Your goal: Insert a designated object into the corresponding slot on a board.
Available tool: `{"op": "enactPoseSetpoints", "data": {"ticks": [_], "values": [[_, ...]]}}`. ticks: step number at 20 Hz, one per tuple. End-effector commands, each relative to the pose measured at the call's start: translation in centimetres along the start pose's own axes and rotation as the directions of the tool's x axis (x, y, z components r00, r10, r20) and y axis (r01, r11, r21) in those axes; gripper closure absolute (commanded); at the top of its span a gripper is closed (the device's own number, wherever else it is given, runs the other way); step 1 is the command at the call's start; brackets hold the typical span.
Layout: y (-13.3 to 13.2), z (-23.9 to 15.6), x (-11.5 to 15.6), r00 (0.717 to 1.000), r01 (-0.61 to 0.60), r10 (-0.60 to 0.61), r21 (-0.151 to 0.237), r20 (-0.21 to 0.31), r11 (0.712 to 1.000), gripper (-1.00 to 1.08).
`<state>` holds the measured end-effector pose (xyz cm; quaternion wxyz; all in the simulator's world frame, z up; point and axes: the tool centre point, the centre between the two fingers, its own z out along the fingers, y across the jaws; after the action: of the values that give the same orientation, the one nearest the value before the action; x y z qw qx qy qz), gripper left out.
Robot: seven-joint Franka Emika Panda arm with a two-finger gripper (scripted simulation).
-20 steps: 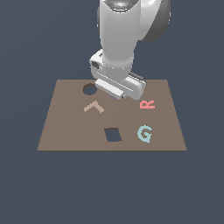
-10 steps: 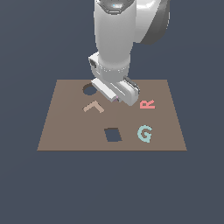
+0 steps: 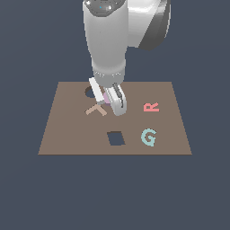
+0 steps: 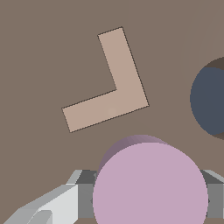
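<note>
Hiding the tool's point(image 3: 108, 99) tips, the disc point(image 4: 150, 183) fills the wrist view's lower middle.

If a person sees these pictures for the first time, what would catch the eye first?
The big white arm stands over the brown board, its fingers shut on a lilac disc. The disc hangs beside the tan L-shaped piece, near the dark round hole. A pink R and teal G lie toward the exterior view's right.

Flat, even simulator lighting.
Both views are sharp, without blur or glare; the arm point(image 3: 117, 40) shows soft shading.
</note>
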<state>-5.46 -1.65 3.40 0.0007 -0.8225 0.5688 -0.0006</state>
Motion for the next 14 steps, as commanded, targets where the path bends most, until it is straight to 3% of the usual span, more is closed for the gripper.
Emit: {"op": "enactPoseSetpoints", "data": {"ticks": [1, 4, 7, 10, 14], "values": [[0.1, -0.1, 0.8, 0.993, -0.122, 0.122, 0.001, 0.0, 0.993, 1.08], [0.3, -0.2, 1.7, 0.964, -0.266, 0.266, 0.001, 0.0, 0.964, 1.08], [0.8, -0.2, 2.6, 0.914, -0.405, 0.405, 0.001, 0.0, 0.914, 1.08], [1.3, -0.3, 3.4, 0.845, -0.535, 0.535, 0.001, 0.0, 0.845, 1.08], [2.2, -0.4, 4.3, 0.725, -0.689, 0.689, 0.001, 0.0, 0.725, 1.08]]}}
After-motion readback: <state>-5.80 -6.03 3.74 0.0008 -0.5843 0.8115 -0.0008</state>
